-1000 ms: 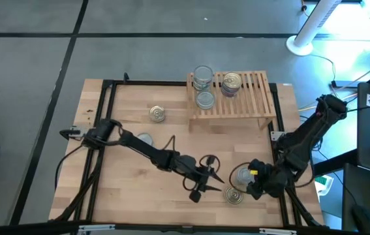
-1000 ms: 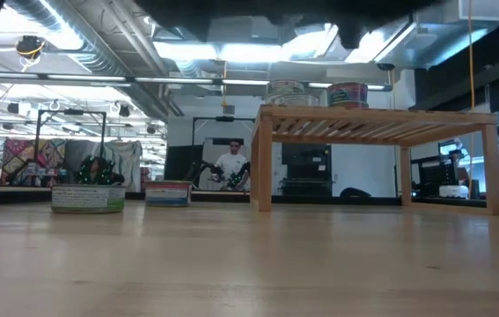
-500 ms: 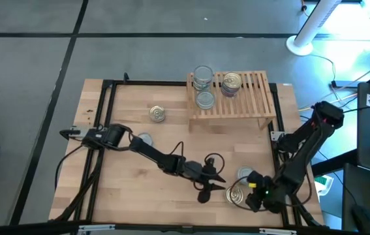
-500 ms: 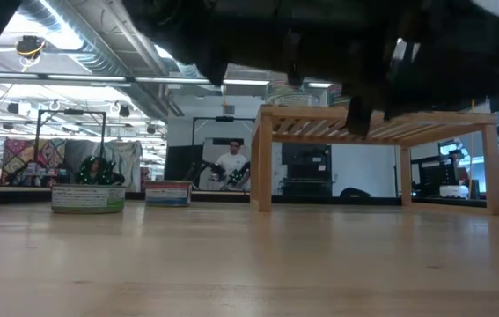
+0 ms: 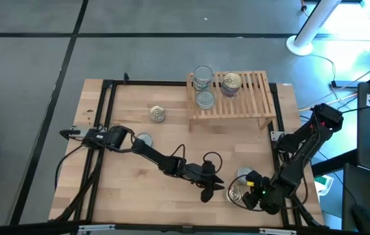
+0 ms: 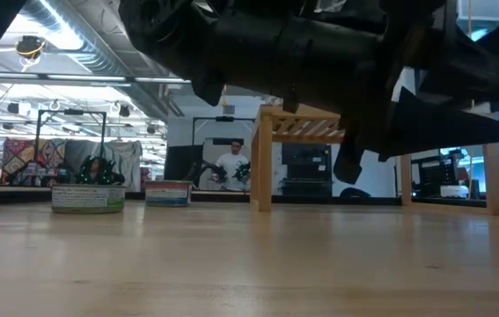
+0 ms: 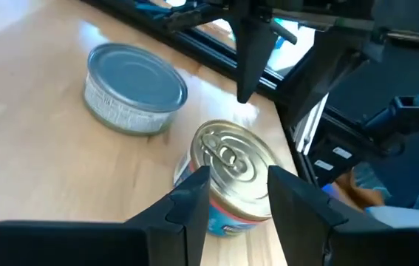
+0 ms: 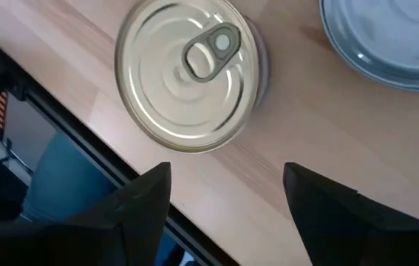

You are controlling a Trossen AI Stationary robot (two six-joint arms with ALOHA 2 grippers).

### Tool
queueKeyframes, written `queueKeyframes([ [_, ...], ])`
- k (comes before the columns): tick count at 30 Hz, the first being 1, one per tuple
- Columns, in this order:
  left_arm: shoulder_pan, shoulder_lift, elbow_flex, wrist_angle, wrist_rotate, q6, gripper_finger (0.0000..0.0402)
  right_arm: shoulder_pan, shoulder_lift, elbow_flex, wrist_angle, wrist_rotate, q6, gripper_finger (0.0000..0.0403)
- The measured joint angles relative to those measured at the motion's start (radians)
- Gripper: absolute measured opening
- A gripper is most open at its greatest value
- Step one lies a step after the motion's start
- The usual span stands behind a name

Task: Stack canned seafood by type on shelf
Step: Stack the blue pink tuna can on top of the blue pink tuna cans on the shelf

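Arms have both crept closer to the gold-top tin (image 5: 236,194) near the table's front right since a moment ago. We see the left gripper (image 7: 239,188) open beside it, and the right gripper (image 8: 224,185) open above it. A silver-top tin (image 7: 134,87) sits nearby.

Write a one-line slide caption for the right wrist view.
Open right pincer above a gold pull-ring tin near the table edge.

Plank table (image 5: 126,189) carries slatted shelf (image 5: 250,104) and four loose tins (image 5: 157,114).
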Motion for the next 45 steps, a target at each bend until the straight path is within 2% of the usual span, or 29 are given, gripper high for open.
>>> queueKeyframes([
  [10,0.000,-0.001,0.000,-0.025,0.000,-0.048,0.0130,0.000,0.000,0.000,0.009,0.102,0.024,0.0262],
  [19,0.000,-0.001,0.000,-0.021,0.001,-0.047,0.0130,0.000,0.088,0.001,0.011,0.071,0.027,0.0249],
  [36,0.000,-0.001,0.000,-0.022,0.002,-0.045,0.0130,0.000,0.110,0.001,0.020,0.138,0.021,0.0091],
  [45,0.000,-0.001,0.000,-0.022,0.002,-0.045,0.0130,-0.001,0.111,0.001,0.047,0.169,0.021,0.0027],
])
